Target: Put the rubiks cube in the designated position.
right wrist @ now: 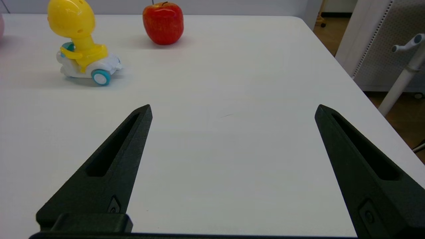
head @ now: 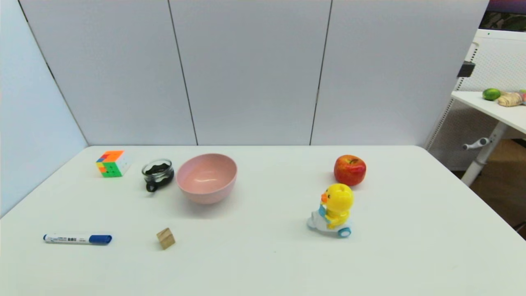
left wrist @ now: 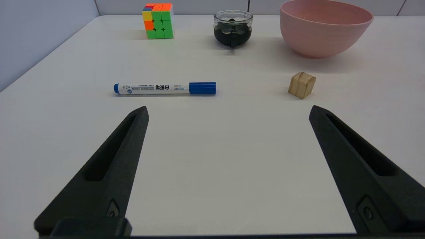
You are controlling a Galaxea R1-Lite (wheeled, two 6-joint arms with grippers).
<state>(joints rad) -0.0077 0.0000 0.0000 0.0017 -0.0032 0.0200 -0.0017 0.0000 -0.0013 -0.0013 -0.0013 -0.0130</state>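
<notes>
You're looking at the rubiks cube (head: 112, 163) sitting at the far left of the white worktop (head: 263, 255), close to the back wall, orange face up and a mostly green face turned toward the robot. Nothing is touching it. Just to its right a small glass jar (head: 158, 173) with dark contents is standing, and right of that a pink bowl (head: 207, 177) is resting upright, apart from the jar.

Coming nearer on the left side, you're seeing a blue-capped white marker (head: 77, 239) lying flat, cap pointing right, and a small wooden cube (head: 166, 238) tilted on the worktop to the right of it, near the bowl but not touching.

Over on the right half, a red apple (head: 349, 169) is sitting toward the far side, and a yellow duck toy (head: 333, 210) on a white wheeled base is standing just in front of it.

The left tool (left wrist: 228, 111) is hovering low over bare worktop on the near left, fingers spread wide, holding nothing; the marker and the wooden cube are lying beyond its tips. The right tool (right wrist: 233, 109) is doing the same on the near right, fingers wide apart and empty.
</notes>
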